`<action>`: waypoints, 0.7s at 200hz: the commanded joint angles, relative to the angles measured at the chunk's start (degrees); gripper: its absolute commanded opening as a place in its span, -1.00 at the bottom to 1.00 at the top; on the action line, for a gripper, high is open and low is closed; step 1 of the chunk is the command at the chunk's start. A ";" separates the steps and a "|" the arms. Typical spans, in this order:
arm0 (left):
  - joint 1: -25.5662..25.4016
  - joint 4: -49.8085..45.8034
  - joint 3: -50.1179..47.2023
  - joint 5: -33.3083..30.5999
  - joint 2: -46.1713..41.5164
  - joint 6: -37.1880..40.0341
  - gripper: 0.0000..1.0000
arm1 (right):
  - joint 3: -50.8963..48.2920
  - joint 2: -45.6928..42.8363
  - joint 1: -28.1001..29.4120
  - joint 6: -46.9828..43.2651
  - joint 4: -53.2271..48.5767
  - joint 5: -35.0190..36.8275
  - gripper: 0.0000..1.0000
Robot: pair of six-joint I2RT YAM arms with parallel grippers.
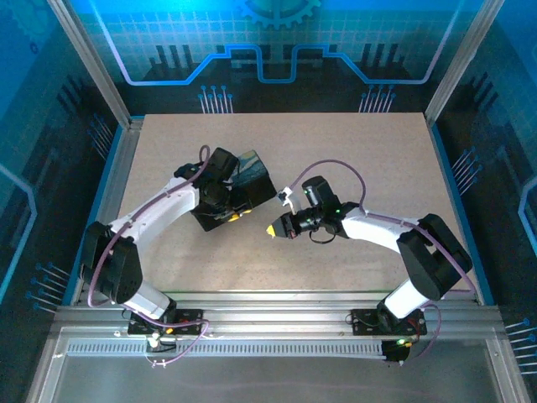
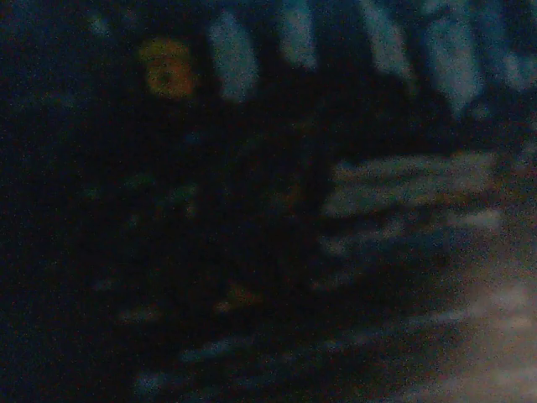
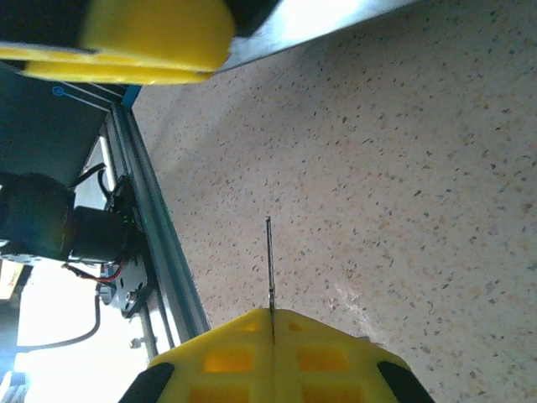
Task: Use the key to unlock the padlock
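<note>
My right gripper is shut on the key, a thin silvery blade seen edge-on that sticks out past the yellow fingertips above the bare table. From above, that gripper hangs near the table's middle, pointing left towards the black box with the swirl-painted lid. My left gripper is pressed against the box's near edge. Its wrist view is almost black and shows no clear shapes. The padlock is hidden. I cannot tell whether the left jaws are open or shut.
The speckled beige table is ringed by an aluminium frame. A blurred yellow shape lies across the top of the right wrist view. The left arm's base and cables sit beyond the rail.
</note>
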 commanded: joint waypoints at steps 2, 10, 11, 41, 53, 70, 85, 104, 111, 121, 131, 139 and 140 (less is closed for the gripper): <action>0.09 -0.62 1.88 8.28 -4.34 -7.17 -0.93 | 1.43 -1.47 1.70 -0.11 1.51 1.90 -0.98; 0.16 -0.37 1.53 9.06 -4.97 -8.16 -0.94 | 1.17 -1.87 1.99 -0.29 2.35 2.15 -0.98; 0.13 -0.34 1.42 9.16 -5.08 -8.21 -0.94 | 1.14 -1.88 2.05 -0.31 2.50 2.17 -0.98; 0.09 -0.29 -0.44 10.22 -6.70 -9.82 -0.95 | 1.25 -2.00 2.46 -2.81 4.84 1.25 -1.00; 0.23 -0.22 -0.97 10.24 -7.32 -10.26 -0.95 | 1.58 -1.67 2.37 -3.03 5.40 0.65 -1.00; 0.44 0.16 -1.33 9.83 -7.82 -10.86 -0.95 | 1.80 -1.86 2.37 -3.15 6.01 -0.60 -1.00; 0.53 0.66 -1.42 9.70 -7.87 -11.25 -0.95 | 1.15 -2.60 2.37 -3.60 6.49 -1.69 -1.00; 0.71 1.02 -1.47 10.22 -7.59 -11.60 -0.96 | 0.45 -3.75 2.29 -3.84 7.04 -3.64 -1.00; 0.80 0.86 -1.27 10.22 -7.49 -11.56 -0.96 | 0.12 -4.10 2.33 -3.69 7.76 -4.54 -1.00; 0.89 0.67 -0.95 10.22 -7.48 -11.46 -0.96 | -0.26 -4.59 2.29 -3.37 8.81 -4.81 -1.00; 1.01 0.58 -0.82 10.31 -7.57 -11.36 -0.97 | -0.07 -4.55 2.29 -3.18 9.13 -4.41 -1.00; 1.15 0.51 -0.80 10.45 -7.62 -11.25 -0.97 | 0.31 -4.08 2.29 -3.12 9.30 -4.70 -1.00; 1.15 0.50 -0.80 10.47 -7.64 -11.25 -0.97 | 0.36 -4.04 2.29 -3.08 9.35 -4.72 -1.00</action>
